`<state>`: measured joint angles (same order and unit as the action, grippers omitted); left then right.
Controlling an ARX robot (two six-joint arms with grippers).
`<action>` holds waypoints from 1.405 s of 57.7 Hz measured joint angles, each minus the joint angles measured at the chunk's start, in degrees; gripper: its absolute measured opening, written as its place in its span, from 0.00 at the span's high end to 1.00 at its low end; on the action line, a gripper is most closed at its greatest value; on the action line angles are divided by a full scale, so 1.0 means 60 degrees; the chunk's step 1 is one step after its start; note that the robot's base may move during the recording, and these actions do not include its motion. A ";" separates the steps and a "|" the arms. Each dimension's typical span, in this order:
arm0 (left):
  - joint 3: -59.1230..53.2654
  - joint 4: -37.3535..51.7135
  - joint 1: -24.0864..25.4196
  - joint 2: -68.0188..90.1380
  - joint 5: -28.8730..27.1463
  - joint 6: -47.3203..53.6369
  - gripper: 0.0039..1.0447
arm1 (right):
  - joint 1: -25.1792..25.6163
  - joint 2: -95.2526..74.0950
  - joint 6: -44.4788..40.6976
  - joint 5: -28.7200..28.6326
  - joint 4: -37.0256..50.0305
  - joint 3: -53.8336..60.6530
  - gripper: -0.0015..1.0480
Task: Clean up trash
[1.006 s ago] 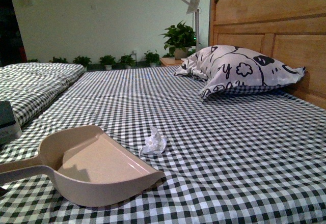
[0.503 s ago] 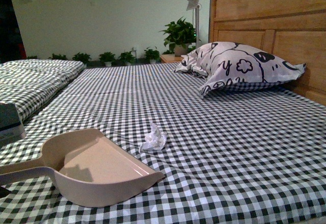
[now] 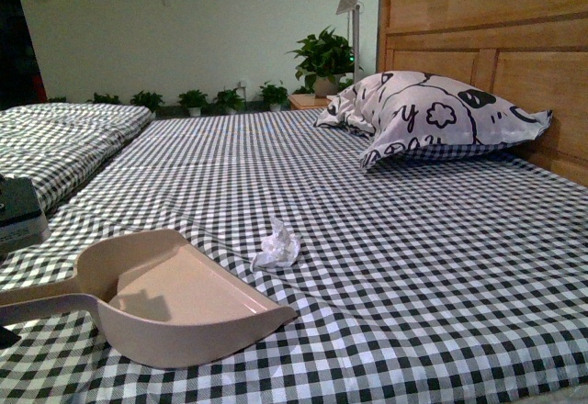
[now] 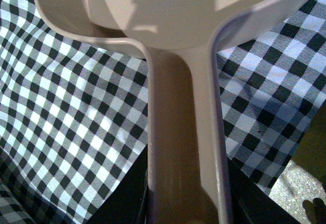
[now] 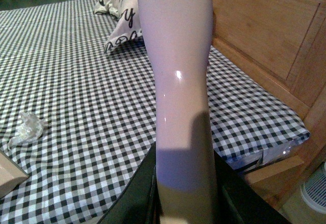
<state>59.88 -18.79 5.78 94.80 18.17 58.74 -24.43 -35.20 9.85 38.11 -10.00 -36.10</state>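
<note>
one small crumpled wad of white tissue (image 3: 277,246) is seen lying on the checked sheet (image 3: 413,266), just beyond the open mouth of the beige dustpan (image 3: 184,289) and not touching it. the dustpan's front lip is set down on the sheet, with the mouth turned toward the wad. the dustpan's handle is clamped by the left gripper (image 4: 186,208), whose dark jaws are pressed against both of its sides. a pale glossy handle (image 5: 175,81) is gripped between the dark jaws of the right gripper (image 5: 186,203); what it ends in is cut off from view. a black-and-white patterned pillow (image 3: 432,119) is propped well beyond the dustpan, against a wooden headboard (image 3: 478,28). potted plants (image 3: 322,60) are lined up further still past the dustpan, along the far wall.
</note>
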 joint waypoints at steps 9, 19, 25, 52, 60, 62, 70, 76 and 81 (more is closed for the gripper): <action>0.0000 0.0000 0.0000 0.0000 -0.0004 0.0000 0.75 | 0.0047 -0.0131 0.0204 -0.0248 -0.0466 -0.0146 0.80; 0.0000 0.0000 -0.0004 0.0000 -0.0018 -0.0004 0.75 | 0.1056 -0.1599 0.0375 -0.2506 -0.0732 -0.0437 0.80; 0.0000 0.0000 0.0000 0.0004 -0.0015 -0.0004 0.75 | 0.1413 -0.2838 0.0157 -0.3326 0.0233 -0.0488 0.80; 0.0004 0.0000 -0.0007 0.0007 -0.0022 -0.0004 0.75 | 0.0747 -0.9898 -0.2175 -0.4725 0.2353 -0.3963 0.80; 0.0004 0.0000 -0.0007 0.0007 -0.0022 -0.0004 0.75 | 0.0557 -1.0856 -0.2634 -0.4564 0.2306 -0.4852 0.80; 0.0004 0.0000 -0.0007 0.0007 -0.0022 -0.0004 0.75 | 0.0521 -1.1071 -0.2743 -0.4477 0.2302 -0.5071 0.80; 0.0004 0.0000 -0.0007 0.0007 -0.0022 -0.0004 0.75 | 0.0455 -1.1828 -0.3111 -0.4102 0.2269 -0.5829 0.80; 0.0004 0.0000 -0.0007 0.0007 -0.0022 -0.0004 0.75 | 0.0477 -1.2305 -0.3351 -0.3767 0.2266 -0.6207 0.80; 0.0004 0.0000 -0.0007 0.0007 -0.0022 -0.0004 0.75 | 0.0532 -1.2710 -0.3632 -0.3523 0.2266 -0.6459 0.80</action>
<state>59.90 -18.79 5.74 94.85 18.04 58.72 -21.23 -111.46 -11.94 16.97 3.60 -74.85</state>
